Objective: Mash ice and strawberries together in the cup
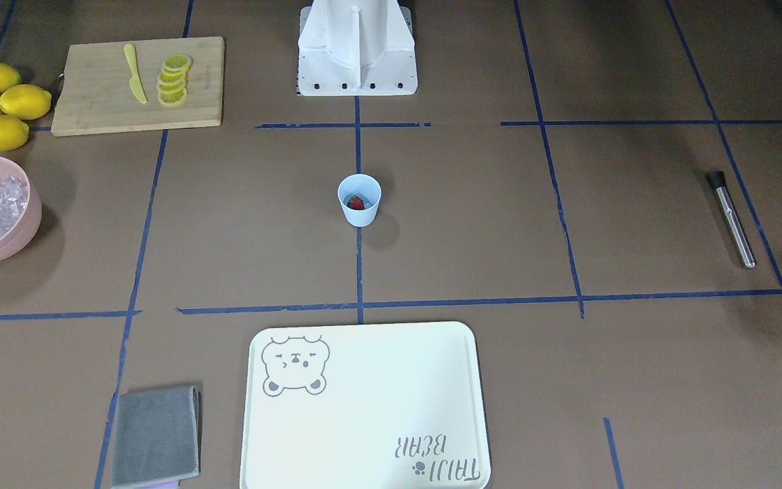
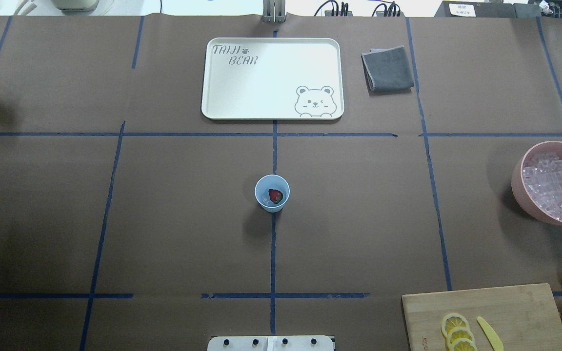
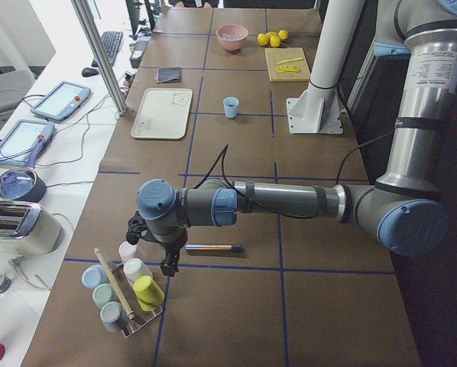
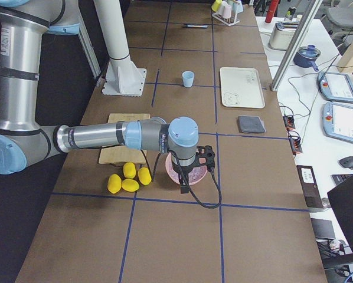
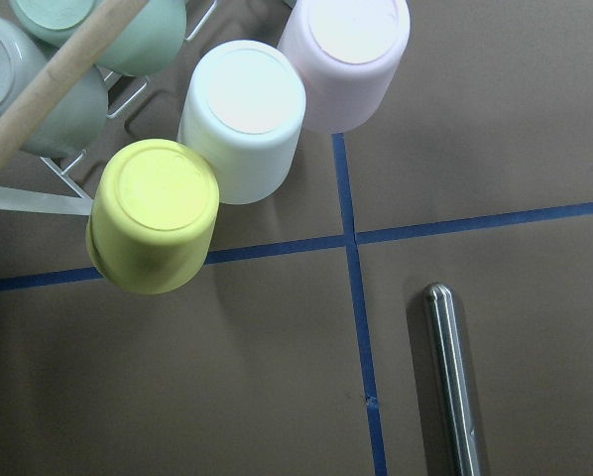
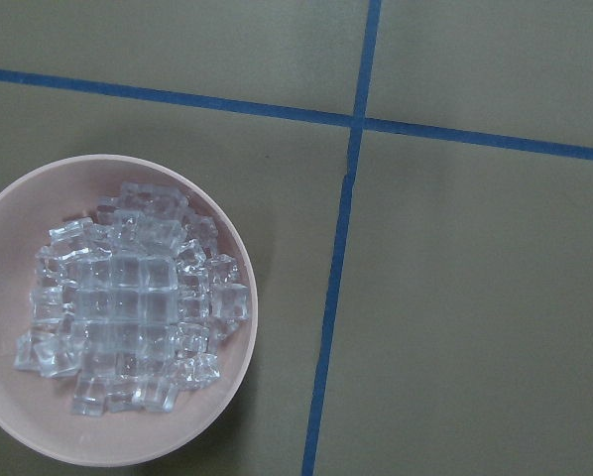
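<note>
The pale blue cup (image 2: 263, 185) stands upright at the table's middle, with one red strawberry (image 2: 275, 195) inside; it also shows in the front view (image 1: 359, 210). The ice (image 2: 554, 187) lies heaped in a pink bowl (image 2: 520, 192) at the table's right end, and shows in the right wrist view (image 6: 128, 317). My left gripper (image 3: 167, 267) hangs over the table's left end, between a cup rack and a metal rod (image 5: 453, 382). My right gripper (image 4: 183, 188) hangs above the pink bowl (image 4: 194, 175). Both grippers are open.
A white bear tray (image 2: 272, 78) and a grey cloth (image 2: 387, 68) lie at the far side. A cutting board (image 2: 486, 317) holds lemon slices and a yellow knife, with whole lemons (image 1: 4, 102) beside it. A rack of upturned cups (image 5: 242, 119) stands at the left end.
</note>
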